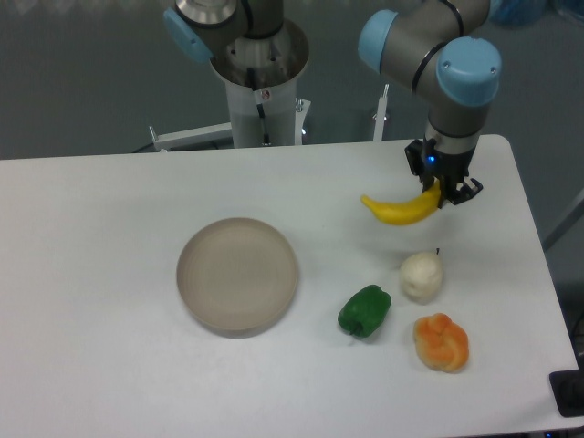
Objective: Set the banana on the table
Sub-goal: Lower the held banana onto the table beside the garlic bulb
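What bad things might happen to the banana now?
1. The gripper pinches the banana only at one end, so it might swing or slip out before it is set on the table.
2. The white fruit sits just below it in the picture. If the banana comes down there, it might bump that fruit and roll it toward the pepper or the orange fruit.

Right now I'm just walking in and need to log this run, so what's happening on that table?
The robot arm's gripper holds a yellow toy banana by one end, at the far right of the white table. The banana is in the air, not touching the surface yet. Nearer the front lie a whitish pear-like fruit, a green pepper and a lumpy orange fruit. The round beige plate sits empty.
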Robot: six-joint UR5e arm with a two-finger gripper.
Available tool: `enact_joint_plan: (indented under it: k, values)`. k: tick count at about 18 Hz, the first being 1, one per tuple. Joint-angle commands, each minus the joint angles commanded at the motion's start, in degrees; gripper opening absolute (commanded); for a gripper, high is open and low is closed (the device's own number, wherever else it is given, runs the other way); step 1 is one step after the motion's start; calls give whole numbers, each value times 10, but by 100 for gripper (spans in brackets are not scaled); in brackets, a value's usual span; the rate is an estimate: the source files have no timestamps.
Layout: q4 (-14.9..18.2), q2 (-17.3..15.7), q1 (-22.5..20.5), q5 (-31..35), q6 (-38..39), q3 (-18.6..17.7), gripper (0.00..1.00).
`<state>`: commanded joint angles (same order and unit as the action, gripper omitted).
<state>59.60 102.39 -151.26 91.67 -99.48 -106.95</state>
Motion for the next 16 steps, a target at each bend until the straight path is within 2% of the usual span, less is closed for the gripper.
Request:
enact_joint_plan:
  k: [3,8,11,16]
  values:
    - [-27,1,-8,-16,-21,-20,33]
    - [-30,14,-4,-23,7,-33,33]
    - [-35,36,-4,-26,43,-33,33]
    - [-79,65,-2,-25,53,-41,33]
